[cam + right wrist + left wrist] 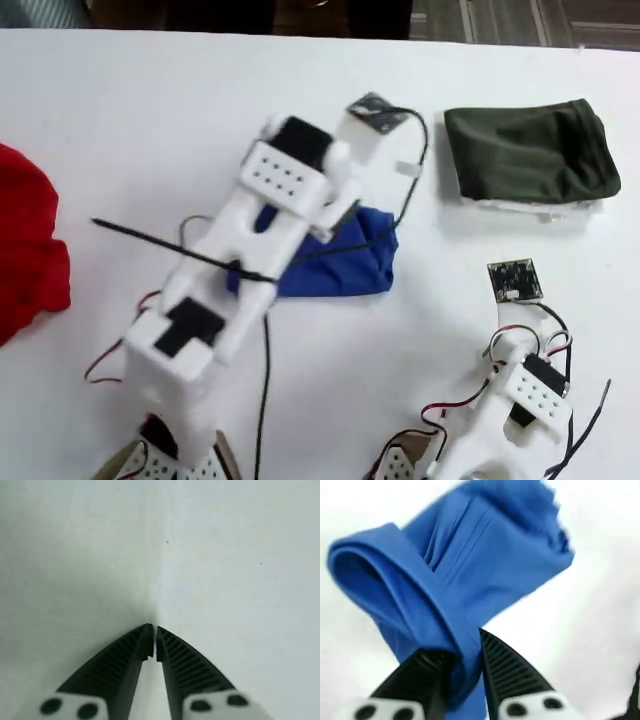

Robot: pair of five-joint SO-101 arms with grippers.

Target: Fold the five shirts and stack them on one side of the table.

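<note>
A blue shirt point(350, 262) lies bunched in the middle of the white table point(140, 110). My left arm point(250, 240) stretches over it. In the left wrist view my left gripper point(467, 652) is shut on a fold of the blue shirt point(470, 565), which hangs out in front of the fingers. A folded dark green shirt point(528, 150) rests on a white one point(520, 207) at the back right. A red shirt point(28, 245) lies loose at the left edge. My right gripper point(154, 632) is shut over bare tabletop, holding nothing.
My right arm point(528, 392) sits at the front right, apart from the shirts. Loose cables point(265, 370) trail from both arm bases along the front edge. The table's far edge runs along the back.
</note>
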